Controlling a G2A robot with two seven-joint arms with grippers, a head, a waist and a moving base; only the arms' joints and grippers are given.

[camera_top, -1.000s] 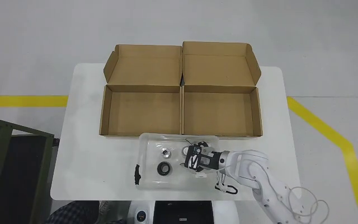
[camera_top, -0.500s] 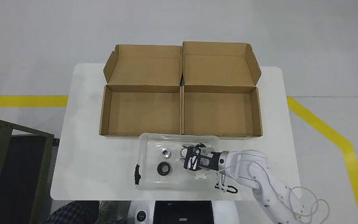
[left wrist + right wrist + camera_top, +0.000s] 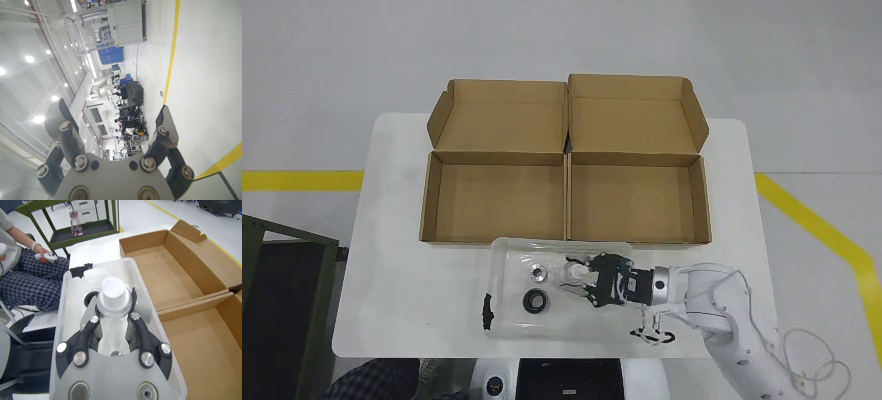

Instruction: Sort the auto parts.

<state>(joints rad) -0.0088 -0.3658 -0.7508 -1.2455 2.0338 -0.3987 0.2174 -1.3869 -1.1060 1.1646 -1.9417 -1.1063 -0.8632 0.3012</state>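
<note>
Your right pincer [image 3: 114, 303] is shut snug on a white round part [image 3: 113, 289], with one finger on each side of it. A second ago this pincer sat lower in the clear bin [image 3: 504, 262]. Now it has come up and pulled back a little toward the bin's right end, with the part still in its grip. So I think the pick has worked, and the part now hangs over the middle of the bin, off its floor. That means your next job is to carry it to a box. Your left pincer [image 3: 112, 106] is wide open, holds nothing, and points out at the room, away from the table [image 3: 392, 260]. A black ring [image 3: 534, 300] and a small silver part [image 3: 539, 272] lie in the left half of the bin, so more picks are left after this one. Mind the bin's far wall and the near walls of the boxes, which stand just behind it. The part should rise higher than both before you push it across. The left box [image 3: 495, 200] and the right box [image 3: 639, 203] are open on top with their flaps folded back, and their wide brown floors give you lots of room to drop into. The right box looks nearest to the part.
</note>
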